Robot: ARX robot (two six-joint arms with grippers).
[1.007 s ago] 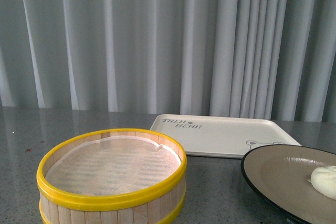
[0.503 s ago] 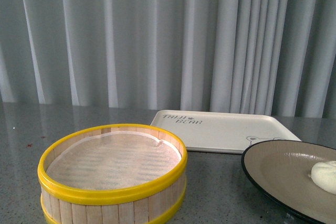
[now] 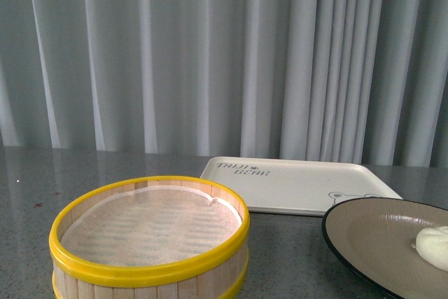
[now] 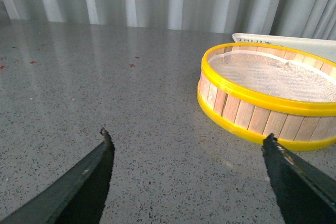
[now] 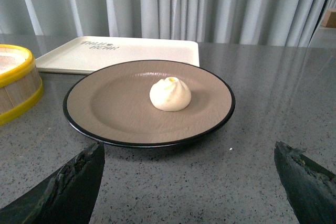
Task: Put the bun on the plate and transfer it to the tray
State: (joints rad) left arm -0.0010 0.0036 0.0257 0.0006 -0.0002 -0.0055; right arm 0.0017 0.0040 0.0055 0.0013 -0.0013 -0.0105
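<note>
The left hand (image 4: 187, 136) stood with its two dark fingers spread wide and nothing between them, low over the speckled grey stone table (image 3: 28, 180). It was near the round steamer basket of pale wooden slats with yellow plastic rims (image 3: 147, 269) but not touching it. In the left wrist view the basket (image 4: 252, 116) lay just beyond the fingertips. A sheet of white liner covered the basket's floor, and nothing else lay inside.

Behind the basket and to its right sat the flat rectangular cream-white plastic tray (image 3: 294, 183), with grey lettering near the corner closest to the basket and a small bear drawing further right. The tray and the basket were apart, with bare table between them.

To the right of the basket, and in front of the tray, rested the wide round plate with a beige-tan inside and a black rim (image 3: 371, 236). It stood clear of the basket. The right wrist view did not show whether it touched the tray's edge.

The small cream-white steamed bun with a twisted top (image 5: 169, 94) sat upright near the middle of the plate, well to the right of the basket.

Further from the basket, the right hand (image 5: 189, 148) was opened wide and held nothing, its fingertips short of the plate's near rim.

A pale grey pleated curtain (image 3: 210, 54) hung behind the basket.
</note>
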